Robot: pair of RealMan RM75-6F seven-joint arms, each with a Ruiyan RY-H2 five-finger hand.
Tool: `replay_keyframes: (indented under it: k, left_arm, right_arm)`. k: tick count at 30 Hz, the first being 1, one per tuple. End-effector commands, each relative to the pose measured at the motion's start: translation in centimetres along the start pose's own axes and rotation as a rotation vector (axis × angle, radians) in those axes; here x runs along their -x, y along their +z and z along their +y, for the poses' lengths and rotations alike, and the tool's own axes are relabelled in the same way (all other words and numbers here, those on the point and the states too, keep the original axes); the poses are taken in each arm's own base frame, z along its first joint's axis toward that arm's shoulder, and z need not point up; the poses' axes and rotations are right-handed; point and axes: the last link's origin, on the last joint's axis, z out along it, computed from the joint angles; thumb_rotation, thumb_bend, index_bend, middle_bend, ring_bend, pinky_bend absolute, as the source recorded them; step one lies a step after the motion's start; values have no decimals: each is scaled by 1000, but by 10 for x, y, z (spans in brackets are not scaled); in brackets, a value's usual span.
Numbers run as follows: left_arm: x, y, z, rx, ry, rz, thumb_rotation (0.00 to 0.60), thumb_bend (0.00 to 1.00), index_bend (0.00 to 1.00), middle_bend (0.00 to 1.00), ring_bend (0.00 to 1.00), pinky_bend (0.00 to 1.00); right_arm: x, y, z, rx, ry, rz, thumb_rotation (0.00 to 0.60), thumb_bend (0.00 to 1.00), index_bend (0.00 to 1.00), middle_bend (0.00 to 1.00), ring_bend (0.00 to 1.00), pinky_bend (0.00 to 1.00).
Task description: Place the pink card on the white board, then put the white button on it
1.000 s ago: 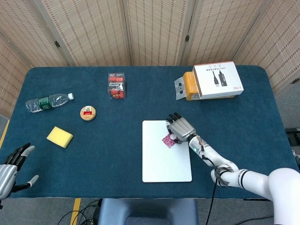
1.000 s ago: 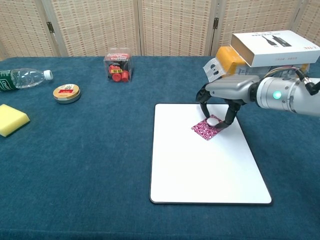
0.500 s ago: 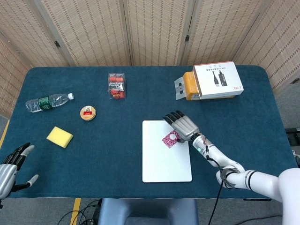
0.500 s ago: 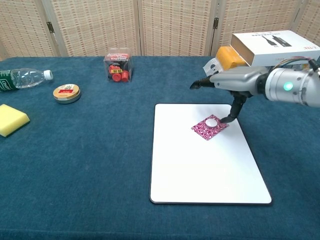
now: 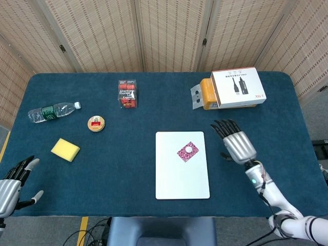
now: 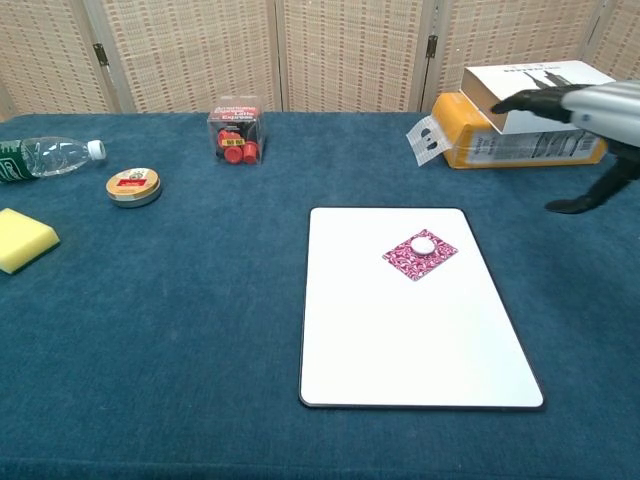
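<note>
In the head view, the flat white rectangular board (image 5: 182,165) lies at lower centre of the blue cloth-covered desk (image 5: 128,143), with the small pink patterned card (image 5: 187,151) on its upper right part and the round white button (image 5: 188,149) sitting on the card; the right hand (image 5: 236,143) hovers right of the board, fingers (image 5: 221,128) spread and holding nothing, while the left hand (image 5: 11,184) sits at the lower left corner with fingers apart, also holding nothing. In the chest view, the board (image 6: 410,330) fills the centre right, the card (image 6: 419,254) and button (image 6: 424,244) rest in its upper right area, and the right hand (image 6: 580,125) shows at the upper right edge, fingers spread, well apart from the card.
</note>
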Motion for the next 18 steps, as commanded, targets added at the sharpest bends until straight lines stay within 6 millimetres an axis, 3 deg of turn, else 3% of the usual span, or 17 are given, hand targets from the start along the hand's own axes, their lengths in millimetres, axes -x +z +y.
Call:
replay_keyframes:
  k: [1, 7, 11, 18]
  left_arm:
    - [1, 0, 1, 3, 6, 8, 600, 293, 0, 74, 109, 219]
    - [5, 0, 9, 27, 31, 16, 600, 294, 0, 74, 109, 219]
    - [14, 2, 16, 58, 53, -1, 600, 293, 2, 73, 109, 219]
    - [16, 5, 16, 40, 63, -2, 600, 293, 2, 74, 109, 219]
  right_arm:
    - [13, -70, 31, 134, 16, 62, 600, 125, 0, 13, 0, 0]
    - [23, -118, 52, 242, -14, 75, 600, 124, 0, 4, 0, 0]
    - [12, -122, 55, 286, -16, 86, 600, 124, 0, 0, 0, 0]
    - [11, -123, 60, 276, 25, 40, 600, 125, 0, 0, 0, 0]
